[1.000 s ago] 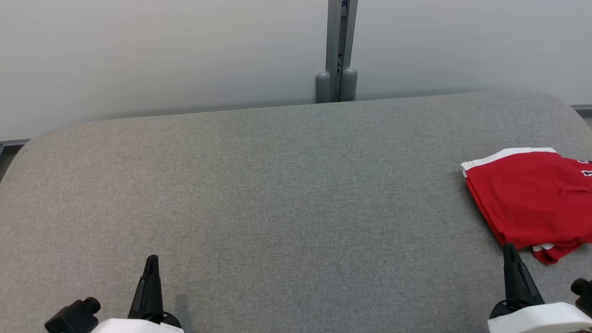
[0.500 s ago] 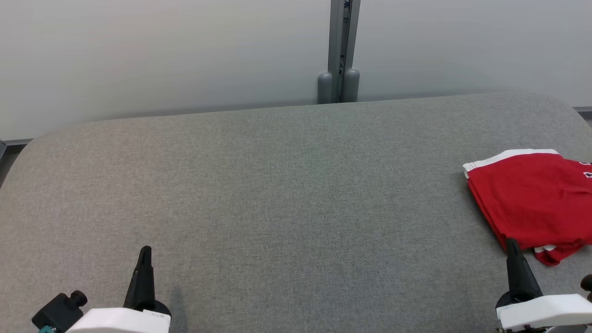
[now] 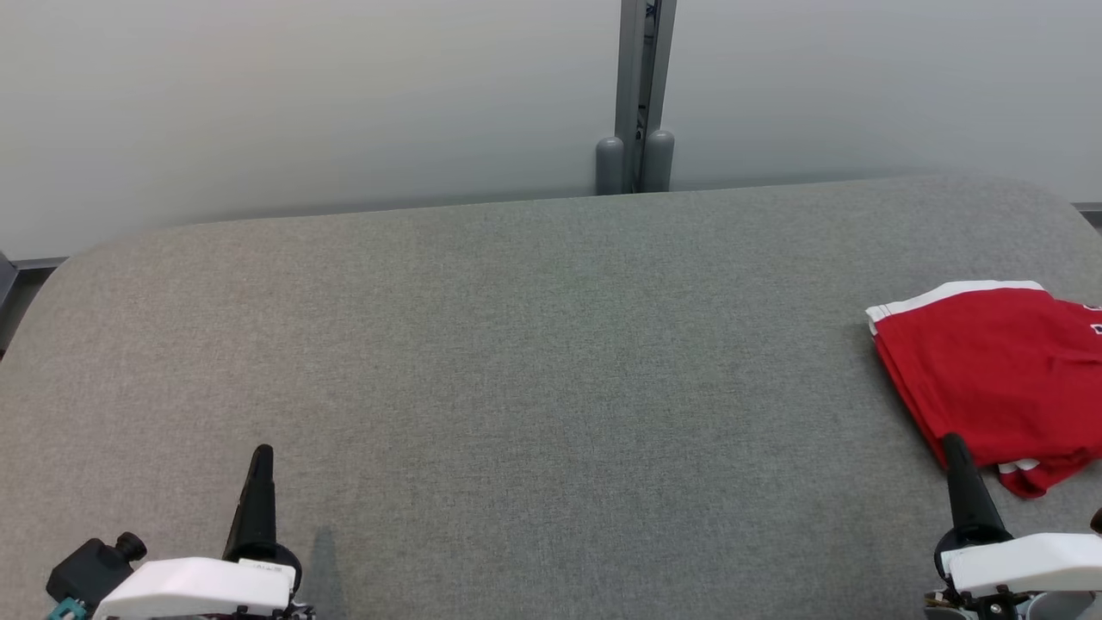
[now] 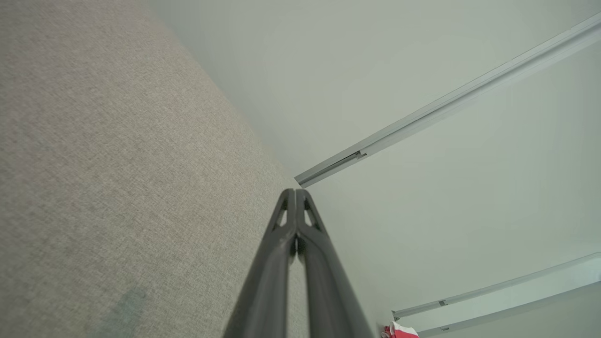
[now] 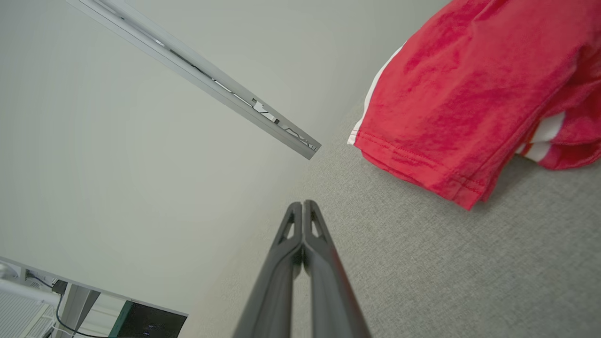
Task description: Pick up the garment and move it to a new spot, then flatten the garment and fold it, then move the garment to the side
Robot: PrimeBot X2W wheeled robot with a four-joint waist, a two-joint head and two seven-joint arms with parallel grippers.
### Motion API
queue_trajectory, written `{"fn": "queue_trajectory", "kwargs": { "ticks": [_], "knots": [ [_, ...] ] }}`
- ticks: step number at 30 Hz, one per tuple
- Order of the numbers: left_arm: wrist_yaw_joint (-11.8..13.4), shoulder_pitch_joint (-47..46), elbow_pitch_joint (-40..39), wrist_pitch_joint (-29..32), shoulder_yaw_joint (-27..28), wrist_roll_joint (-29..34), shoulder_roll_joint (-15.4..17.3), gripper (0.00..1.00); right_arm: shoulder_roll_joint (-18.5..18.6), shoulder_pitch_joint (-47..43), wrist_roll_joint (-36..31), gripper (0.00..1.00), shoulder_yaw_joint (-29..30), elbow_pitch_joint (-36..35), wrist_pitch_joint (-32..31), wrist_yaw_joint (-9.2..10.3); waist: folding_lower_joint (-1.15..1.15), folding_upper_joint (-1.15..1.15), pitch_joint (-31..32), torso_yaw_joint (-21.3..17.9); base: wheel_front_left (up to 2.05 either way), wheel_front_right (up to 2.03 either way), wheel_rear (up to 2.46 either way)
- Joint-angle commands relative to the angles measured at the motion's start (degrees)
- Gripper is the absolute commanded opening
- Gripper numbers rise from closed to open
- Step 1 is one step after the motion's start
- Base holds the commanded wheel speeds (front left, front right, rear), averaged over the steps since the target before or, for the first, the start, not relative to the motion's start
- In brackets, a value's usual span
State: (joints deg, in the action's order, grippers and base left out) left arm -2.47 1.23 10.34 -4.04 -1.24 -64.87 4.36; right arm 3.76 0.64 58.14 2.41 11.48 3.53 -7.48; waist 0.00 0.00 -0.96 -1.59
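Left claw (image 3: 263, 455) was pinched together, empty, my right claw (image 3: 951, 443) likewise, its tip just beside the folded red garment (image 3: 990, 370) on the worktop (image 3: 551, 344).

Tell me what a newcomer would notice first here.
The folded red garment with white trim stands out, lying at the right edge of the grey padded table. The right pincer points at its near corner, shut and empty, and the left pincer sits shut at the lower left over bare table.
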Motion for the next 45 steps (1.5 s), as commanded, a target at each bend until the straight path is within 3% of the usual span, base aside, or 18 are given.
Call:
{"fn": "queue_trajectory", "kwargs": {
  "ticks": [1, 45],
  "knots": [
    [-0.49, -1.71, -0.30, 0.35, 0.45, -1.38, 0.39, 0.00, 0.56, 1.01, 1.68, 0.00, 0.20, -0.40, -0.31, -0.02, 0.00, 0.00, 0.01, 0.03, 0.00, 0.00, 0.00],
    [-3.89, -6.00, 2.53, 6.46, 4.17, -21.61, 0.33, 0.00, 0.65, 4.47, 26.37, 0.00, 1.76, 1.63, -6.35, -0.02, 0.00, 0.00, 0.51, 1.05, 0.00, 0.00, 0.00]
  ]
}}
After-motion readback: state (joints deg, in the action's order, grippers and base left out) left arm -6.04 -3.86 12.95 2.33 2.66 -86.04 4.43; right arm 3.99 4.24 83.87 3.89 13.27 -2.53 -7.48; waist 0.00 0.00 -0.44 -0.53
